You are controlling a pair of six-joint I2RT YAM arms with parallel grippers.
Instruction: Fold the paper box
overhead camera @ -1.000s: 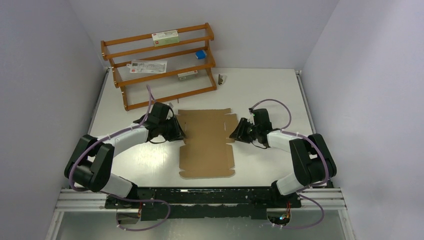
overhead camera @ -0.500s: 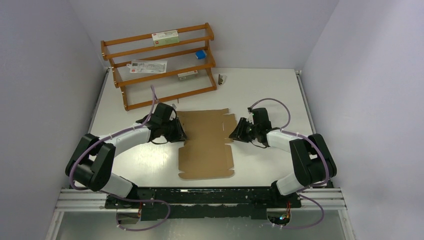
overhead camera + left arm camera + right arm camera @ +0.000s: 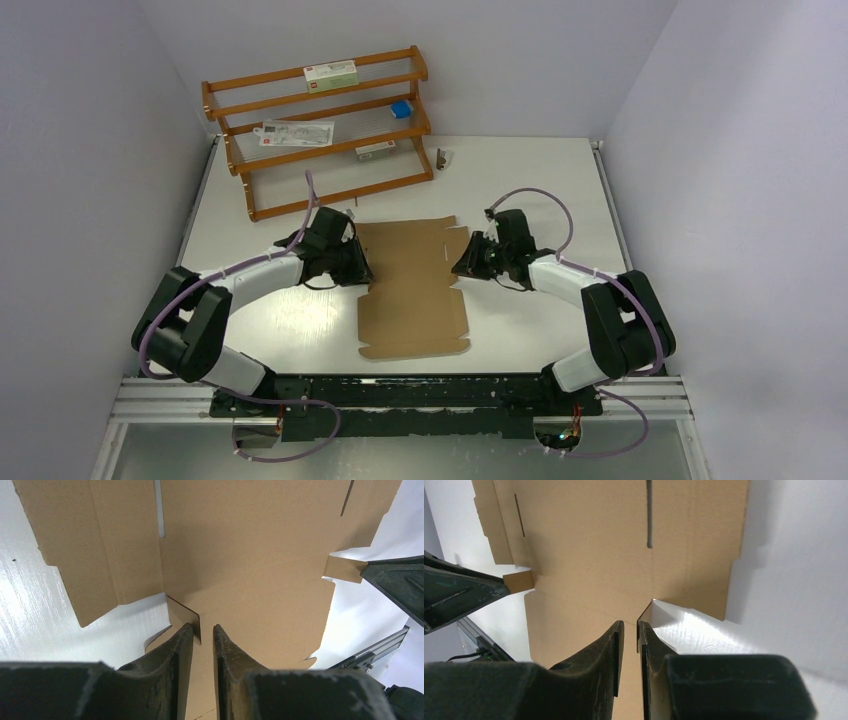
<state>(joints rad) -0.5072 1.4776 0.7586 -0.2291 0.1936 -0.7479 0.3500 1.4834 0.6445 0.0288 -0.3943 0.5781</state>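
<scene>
The paper box (image 3: 412,285) lies nearly flat on the table (image 3: 520,170), just nearer than the wooden rack (image 3: 320,130); folding looks barely begun. The left gripper (image 3: 203,627), at the left edge, is around a raised tab; the right gripper (image 3: 630,623), at the right edge, is nearly closed around another, grip unclear

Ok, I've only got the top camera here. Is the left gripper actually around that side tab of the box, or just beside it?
Observer: Around it. The left wrist view shows the left gripper straddling a small tab of the paper box, tilted up off the table. A narrow gap shows between the fingers, so pinched or not is unclear.
Operator: And the right one?
Observer: The right gripper has its fingers nearly together, with the opposite tab right at their tips, not clearly between them.
</scene>
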